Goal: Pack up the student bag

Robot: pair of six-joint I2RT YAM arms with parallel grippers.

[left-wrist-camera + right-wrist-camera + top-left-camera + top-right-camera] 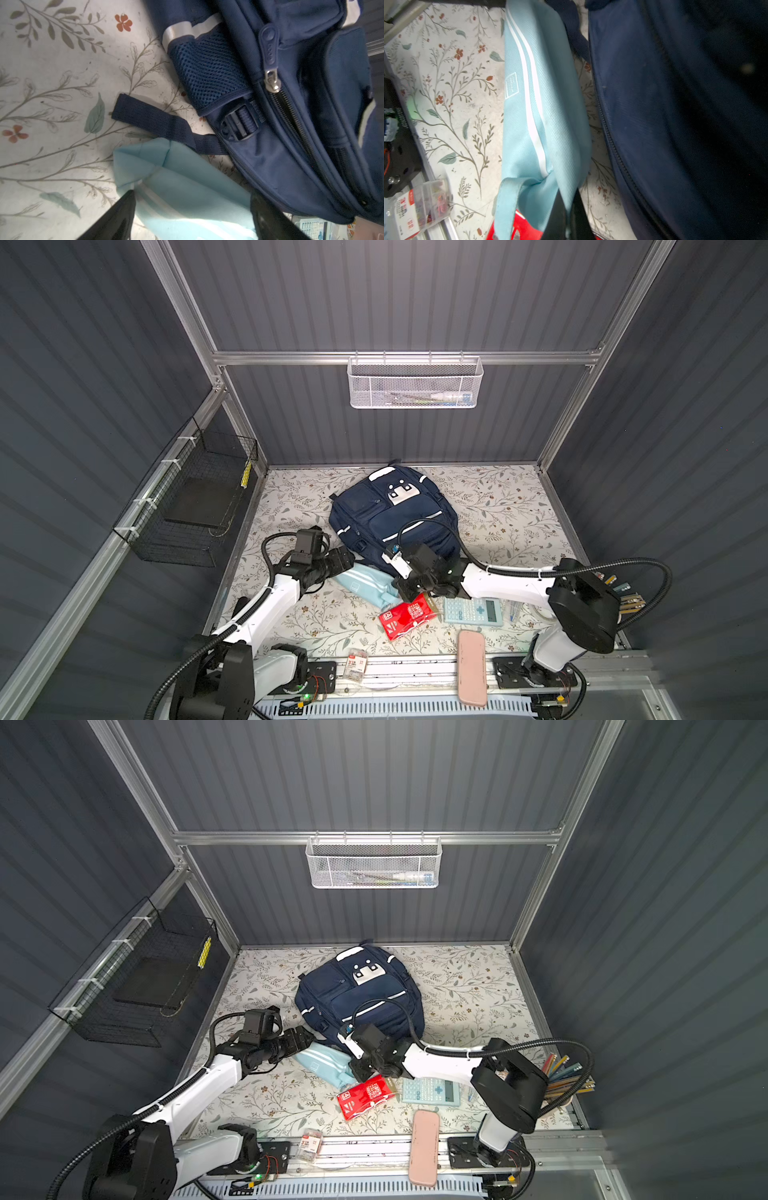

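the student bag (395, 516) is lying flat, front up, in the middle of the bench (519, 506) near its back edge, with its top end pointing at the back wall. it is showing navy fabric, white reflective stripes, a white patch with dark dots near the top, and several zip pockets. in the left wrist view its mesh side pocket (207, 70), a metal zip pull (272, 81) and a black buckle (234, 124) are showing, and a loose strap end (149, 118) is lying on the floral cover.

a light blue pencil pouch (365, 585) is lying just beside the bag's lower end, on the side toward the front edge.

the left arm is reaching in low from the front left corner. the left gripper (349, 562) is pointing at the bag's lower left corner, its jaws standing wide on either side of one end of the pouch, its fingers (122, 218) not pressing the fabric.

the right arm is stretching across from the front right corner. the right gripper (404, 593) is tipping down at the pouch's other end, its jaws pinching tight on the pouch fabric, just beside a red packet (409, 616).
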